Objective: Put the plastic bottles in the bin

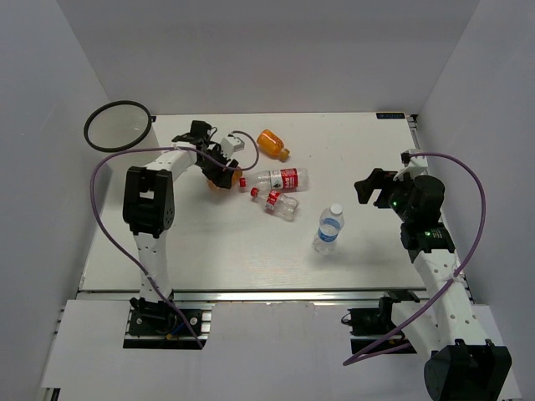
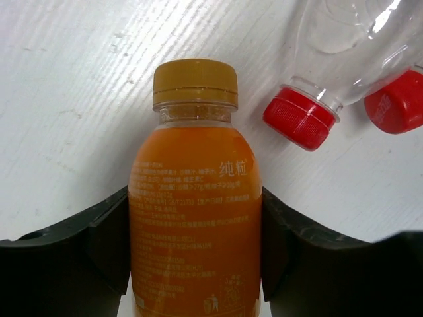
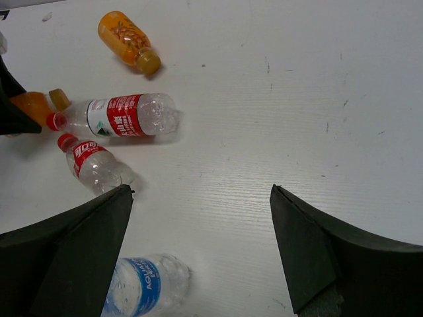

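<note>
- Bin point(image 1: 86, 127): white cylinder with a thin black rim, mouth facing up, at the far left corner of the table point(image 1: 376, 259); well apart from every bottle.
- Left gripper point(image 2: 195, 228): reached out to the far left-centre of the table, near the bin. Its two black fingers point(image 2: 99, 244) are closed against opposite flanks of the gripped orange bottle point(image 2: 195, 165), which fills the gap between them.
- Gripped orange bottle: stubby, with an orange body and a tan cap. It lies over the white tabletop with the cap end pointing away from the wrist camera. Whether it rests on the surface or is lifted off it cannot be told.
- Large red-label bottle point(image 1: 277, 178): clear, on its side at table centre, its red cap just beside the gripped bottle's cap.
- Small red-label bottle point(image 1: 276, 203): clear, on its side, just nearer than the large one. Its red cap points towards the left gripper.
- Free orange bottle point(image 1: 272, 144): on its side, on the far side of the red-label pair, apart from them, with nothing holding it.
- Blue-label bottle point(image 1: 329, 227): clear with a white cap, alone at centre-right, between the red-label pair and the right arm.
- Right gripper point(image 3: 199, 218): over the right side of the table, fingers spread wide with nothing held between them.
</note>
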Available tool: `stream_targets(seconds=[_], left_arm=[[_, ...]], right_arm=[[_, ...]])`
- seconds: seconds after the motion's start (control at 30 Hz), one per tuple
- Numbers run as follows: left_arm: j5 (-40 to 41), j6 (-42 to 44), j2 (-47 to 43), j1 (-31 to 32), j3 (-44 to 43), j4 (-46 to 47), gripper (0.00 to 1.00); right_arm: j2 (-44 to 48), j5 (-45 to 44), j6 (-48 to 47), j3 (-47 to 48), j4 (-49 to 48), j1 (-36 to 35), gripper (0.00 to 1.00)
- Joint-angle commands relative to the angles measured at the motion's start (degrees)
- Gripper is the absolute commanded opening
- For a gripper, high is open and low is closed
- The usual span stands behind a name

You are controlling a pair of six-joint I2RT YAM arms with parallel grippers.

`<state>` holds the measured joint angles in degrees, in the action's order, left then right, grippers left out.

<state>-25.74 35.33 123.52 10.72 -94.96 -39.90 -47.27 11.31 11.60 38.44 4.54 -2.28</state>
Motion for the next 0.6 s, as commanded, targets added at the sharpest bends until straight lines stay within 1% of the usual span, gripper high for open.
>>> stream_targets(seconds=[0.0, 0.03, 0.07, 0.1, 0.13, 0.17, 0.2, 0.23, 0.27, 0.3, 0.33, 0.37, 0.4, 0.43, 0.5, 0.53, 0.57], left_arm=[[2.6, -1.8, -9.3, -0.3, 0.9, 3.5, 0.47], [3.5, -3.5, -11.3, -0.6, 3.4, 5.0, 0.43], [4.2, -4.4, -15.4, -1.0, 4.5, 8.0, 0.39], [5.6, -5.8, -17.8, -2.1, 5.6, 10.0, 0.32], [6.3, -9.7, -20.1, -2.8, 7.7, 12.1, 0.28], [7.1, -11.9, -22.7, -3.7, 8.9, 17.6, 0.27], [9.8, -15.0, -28.3, -5.6, 10.4, 21.3, 0.23], [10.9, -19.6, -31.1, -6.4, 11.9, 24.4, 0.18], [12.4, -22.2, -36.8, -7.3, 14.8, 31.1, 0.17], [16.9, -24.9, -39.6, -8.4, 16.3, 34.7, 0.17], [19.4, -28.7, -42.0, -9.0, 17.9, 37.8, 0.25], [22.7, -29.9, -44.5, -9.1, 20.8, 44.2, 0.26], [26.2, -30.4, -48.1, -9.1, 22.3, 47.2, 0.26], [34.0, -31.2, -49.4, -9.2, 23.3, 49.5, 0.28], [40.4, -31.7, -50.8, -10.1, 24.6, 54.8, 0.28], [46.0, -32.2, -51.1, -10.5, 24.6, 56.1, 0.28], [46.1, -32.3, -50.8, -11.6, 24.2, 56.9, 0.28]], right_arm=[[0.6, 0.6, -0.3, -0.2, -1.7, 0.1, 0.89], [0.9, 0.7, -0.2, -0.2, -1.6, 0.1, 0.89], [0.9, 0.9, -0.2, -0.2, -1.7, 0.1, 0.89], [0.9, 1.3, -0.1, -0.2, -1.7, 0.1, 0.89], [0.9, 2.0, -0.1, -0.1, -1.9, 0.1, 0.89], [0.8, 2.2, 0.0, 0.0, -1.9, 0.1, 0.89], [0.6, 2.3, 0.4, 0.3, -1.8, 0.1, 0.89], [0.0, 2.6, 0.4, 0.5, -1.2, 0.1, 0.89], [-0.3, 2.6, 0.4, 0.8, -0.8, 0.1, 0.89], [-0.6, 2.7, 0.5, 1.1, -0.6, 0.1, 0.89], [-1.1, 2.9, 0.5, 1.3, -0.5, 0.1, 0.89], [-1.2, 3.0, 0.5, 1.3, -0.3, 0.1, 0.89], [-1.2, 2.9, 0.6, 1.3, -0.3, 0.1, 0.89], [-1.2, 2.7, 0.7, 1.3, -0.4, 0.1, 0.89], [-1.1, 2.6, 0.7, 1.4, -0.4, 0.1, 0.89], [-1.0, 2.4, 0.7, 1.5, -0.4, 0.1, 0.89], [-1.0, 2.3, 0.7, 1.5, -0.4, 0.1, 0.89]])
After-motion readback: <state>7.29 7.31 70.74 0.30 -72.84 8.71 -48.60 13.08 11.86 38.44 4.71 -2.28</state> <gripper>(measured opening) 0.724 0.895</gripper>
